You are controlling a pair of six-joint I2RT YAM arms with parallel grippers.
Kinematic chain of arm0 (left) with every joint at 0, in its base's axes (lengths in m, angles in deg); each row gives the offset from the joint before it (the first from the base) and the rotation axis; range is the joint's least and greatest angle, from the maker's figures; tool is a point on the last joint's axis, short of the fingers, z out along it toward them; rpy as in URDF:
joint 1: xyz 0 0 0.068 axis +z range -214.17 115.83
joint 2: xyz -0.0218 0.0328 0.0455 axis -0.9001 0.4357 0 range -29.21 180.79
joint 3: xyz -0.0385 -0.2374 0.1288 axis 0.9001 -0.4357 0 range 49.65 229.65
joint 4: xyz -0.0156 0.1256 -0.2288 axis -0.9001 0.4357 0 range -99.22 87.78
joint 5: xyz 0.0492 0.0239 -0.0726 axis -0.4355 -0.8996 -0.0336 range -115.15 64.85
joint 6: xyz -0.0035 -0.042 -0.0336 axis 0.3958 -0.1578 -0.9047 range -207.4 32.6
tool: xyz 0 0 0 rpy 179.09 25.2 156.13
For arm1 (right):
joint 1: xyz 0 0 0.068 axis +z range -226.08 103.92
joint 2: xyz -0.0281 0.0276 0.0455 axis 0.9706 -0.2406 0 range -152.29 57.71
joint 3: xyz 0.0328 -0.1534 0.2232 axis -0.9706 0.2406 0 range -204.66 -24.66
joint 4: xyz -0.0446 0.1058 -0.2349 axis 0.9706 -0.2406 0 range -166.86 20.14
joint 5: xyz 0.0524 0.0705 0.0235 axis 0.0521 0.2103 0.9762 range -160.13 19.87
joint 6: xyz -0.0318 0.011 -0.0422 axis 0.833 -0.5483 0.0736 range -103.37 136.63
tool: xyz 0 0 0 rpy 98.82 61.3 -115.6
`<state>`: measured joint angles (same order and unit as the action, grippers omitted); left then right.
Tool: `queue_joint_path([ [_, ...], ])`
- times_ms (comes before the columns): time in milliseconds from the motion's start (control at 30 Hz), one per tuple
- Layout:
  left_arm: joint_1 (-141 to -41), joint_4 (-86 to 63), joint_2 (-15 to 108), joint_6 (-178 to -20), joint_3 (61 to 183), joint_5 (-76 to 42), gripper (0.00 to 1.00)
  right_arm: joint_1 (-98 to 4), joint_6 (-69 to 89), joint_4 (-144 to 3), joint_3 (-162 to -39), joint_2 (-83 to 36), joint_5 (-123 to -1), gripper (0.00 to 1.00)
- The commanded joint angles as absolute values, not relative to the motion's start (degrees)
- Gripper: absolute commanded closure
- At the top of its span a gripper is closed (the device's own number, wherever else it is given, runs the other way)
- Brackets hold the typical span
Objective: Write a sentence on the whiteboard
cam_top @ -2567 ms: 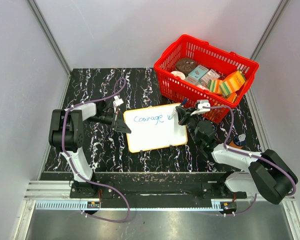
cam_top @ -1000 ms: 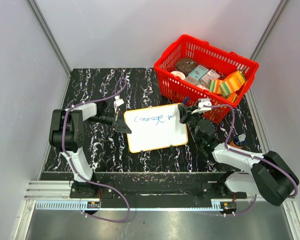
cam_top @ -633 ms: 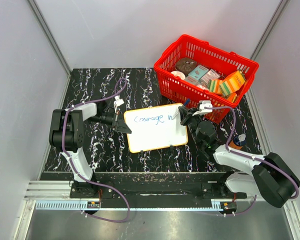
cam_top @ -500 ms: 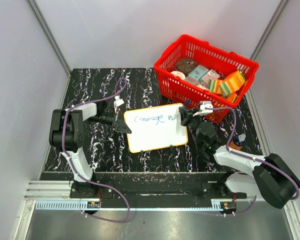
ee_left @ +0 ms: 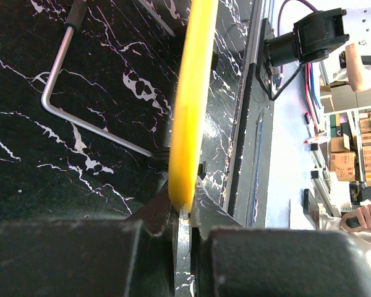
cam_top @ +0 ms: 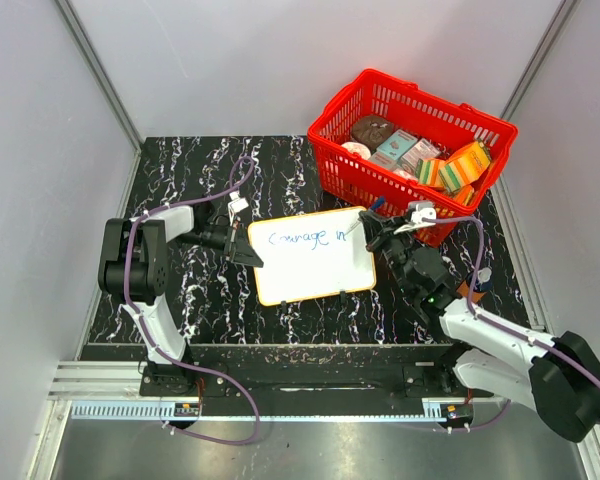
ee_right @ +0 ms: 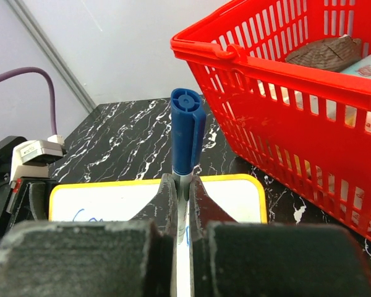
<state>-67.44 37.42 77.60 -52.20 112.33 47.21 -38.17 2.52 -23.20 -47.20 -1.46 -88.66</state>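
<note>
Black marble-patterned table (cam_top: 180,170): carries everything, arms bolted at its near edge.

Red basket (cam_top: 375,180): far right of the table, packed with goods. Not part of this step, but its near wall is close to the right arm.

Whiteboard (cam_top: 310,265): lies at the middle of the table, between the two arms, with its far right corner near the basket.

Left tool (ee_left: 182,213): pressed together on the board's yellow rim at the left edge and pinching it, so the board is braced against the pen's drag.

Right tool (ee_right: 182,185): pinching a blue marker (ee_right: 187,133), cap end up. It sits over the board's far right corner. The tip is lifted clear of the board.

Sentence (cam_top: 305,238): one blue line along the far edge, reading roughly "Courage in". The surface below it is blank.

Judgement: writing is in hand, with the first line at or near its end and most of the sentence not yet written.

Next move calls for carrying the tip left and nearer, then setting it down under the "C" to start a second line. The left pinch must hold while that happens.
</note>
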Motion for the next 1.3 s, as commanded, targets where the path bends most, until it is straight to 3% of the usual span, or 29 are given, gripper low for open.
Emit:
queue_joint_path([
  [0, -69.2, 36.9, 77.4, -49.0, 112.2, 38.0, 1.00, -37.6, 3.4, -24.4, -50.2, -1.6, -85.6, 1.00],
  [700, -69.2, 36.9, 77.4, -49.1, 112.2, 38.0, 1.00, -10.8, 18.8, -8.9, -61.7, -23.7, -100.1, 1.00],
  [933, -69.2, 36.9, 77.4, -48.9, 112.1, 38.0, 1.00, -7.3, 22.8, -1.8, -64.9, -32.9, -102.6, 1.00],
  [1267, -69.2, 36.9, 77.4, -48.9, 112.1, 38.0, 1.00, -7.0, 22.3, -1.7, -66.1, -36.2, -103.1, 1.00],
])
